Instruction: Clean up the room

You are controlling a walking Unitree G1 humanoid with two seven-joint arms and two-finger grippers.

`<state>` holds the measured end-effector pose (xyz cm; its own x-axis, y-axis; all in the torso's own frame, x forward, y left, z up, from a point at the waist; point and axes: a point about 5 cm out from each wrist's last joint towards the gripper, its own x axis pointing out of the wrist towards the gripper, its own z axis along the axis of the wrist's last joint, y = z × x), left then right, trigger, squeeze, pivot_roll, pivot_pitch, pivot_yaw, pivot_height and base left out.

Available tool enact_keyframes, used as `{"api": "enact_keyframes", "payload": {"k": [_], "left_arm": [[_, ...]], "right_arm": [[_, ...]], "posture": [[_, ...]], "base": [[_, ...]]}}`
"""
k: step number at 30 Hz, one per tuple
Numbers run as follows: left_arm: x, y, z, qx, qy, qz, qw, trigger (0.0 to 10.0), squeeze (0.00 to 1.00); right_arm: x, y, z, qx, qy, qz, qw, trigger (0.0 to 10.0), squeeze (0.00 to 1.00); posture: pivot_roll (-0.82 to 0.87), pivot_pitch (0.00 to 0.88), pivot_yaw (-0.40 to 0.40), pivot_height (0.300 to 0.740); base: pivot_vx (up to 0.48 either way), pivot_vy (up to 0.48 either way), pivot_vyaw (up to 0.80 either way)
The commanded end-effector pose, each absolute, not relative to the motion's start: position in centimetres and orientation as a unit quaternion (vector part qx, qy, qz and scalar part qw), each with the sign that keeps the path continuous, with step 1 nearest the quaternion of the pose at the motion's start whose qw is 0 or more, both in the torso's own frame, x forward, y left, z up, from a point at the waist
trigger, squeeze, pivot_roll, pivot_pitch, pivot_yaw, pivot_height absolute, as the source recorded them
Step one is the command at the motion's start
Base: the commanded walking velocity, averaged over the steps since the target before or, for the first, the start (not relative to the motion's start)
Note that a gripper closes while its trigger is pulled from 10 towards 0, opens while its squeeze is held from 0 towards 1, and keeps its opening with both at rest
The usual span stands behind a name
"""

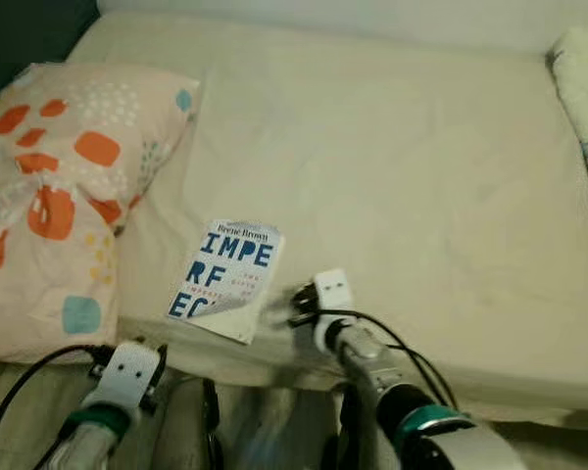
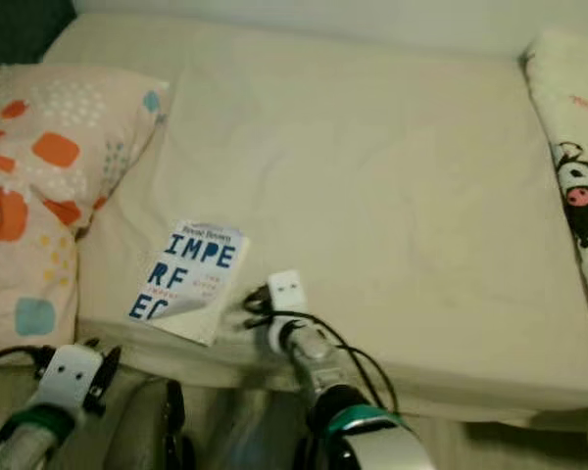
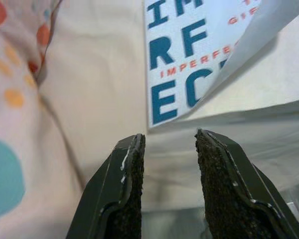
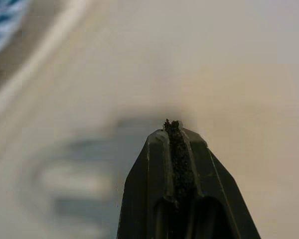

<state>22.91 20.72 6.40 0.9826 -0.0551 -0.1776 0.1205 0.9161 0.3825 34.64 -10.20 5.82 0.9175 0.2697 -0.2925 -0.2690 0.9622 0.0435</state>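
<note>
Mostly soft matt cloth here, plus one glossy paperback

The cream bed sheet [image 1: 392,186] is looking smooth and matt, the patterned pillow [image 1: 49,196] is showing crinkly cloth, the book [image 1: 225,279] cover is shining like glossy paper, and the left gripper [image 3: 169,164] pads [image 3: 217,184] are looking rough and gritty.

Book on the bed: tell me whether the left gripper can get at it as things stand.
Probably yes. The left gripper faces the book with its jaws open, and nothing lies between them; the book's near corner curls up at the bed edge.
</note>
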Motion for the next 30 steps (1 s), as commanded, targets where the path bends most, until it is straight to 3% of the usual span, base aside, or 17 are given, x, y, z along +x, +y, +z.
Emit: {"api": "enact_keyframes", "payload": {"k": [1,5,11,17,21,24,30], "left_arm": [[22.5,20.6,4.7,0.197,0.115,-0.051,0.972,10.0,0.00],[23.6,20.0,4.1,0.175,0.120,-0.046,0.976,10.0,0.00],[24.6,19.0,3.4,0.153,0.121,-0.042,0.980,10.0,0.00],[25.2,17.1,3.3,0.166,0.106,-0.070,0.978,10.0,0.00],[25.1,16.1,4.1,0.127,0.074,-0.075,0.986,10.0,0.00],[24.6,16.0,4.1,0.119,0.065,-0.072,0.988,10.0,0.00],[24.0,16.3,3.3,0.124,0.074,-0.056,0.988,10.0,0.00]], "right_arm": [[33.7,-11.4,4.4,0.018,0.165,0.107,0.980,10.0,0.00],[33.0,-14.0,3.7,0.049,0.156,0.053,0.985,10.0,0.00],[31.3,-15.6,2.4,0.066,0.140,0.006,0.988,10.0,0.00],[28.7,-15.7,0.9,0.033,0.119,-0.002,0.992,10.0,0.00],[26.7,-14.7,-0.1,0.016,0.109,0.033,0.993,10.0,0.00],[26.2,-14.0,0.0,0.015,0.098,0.077,0.992,10.0,0.00],[26.1,-14.3,0.1,0.014,0.093,0.075,0.993,10.0,0.00]], "posture": [[0.07,0.060,0.051,0.600],[0.05,0.026,0.060,0.600],[0.03,0.002,0.047,0.600],[0.01,0.000,0.047,0.600],[-0.02,0.000,0.082,0.600],[-0.03,0.003,0.082,0.605],[-0.03,0.006,0.064,0.630]], "base": [[0.000,0.000,0.00],[0.000,0.000,0.00],[0.000,0.000,0.00],[0.000,0.000,0.00],[0.000,0.000,0.00],[0.000,0.000,0.00],[0.000,0.000,0.00]]}}
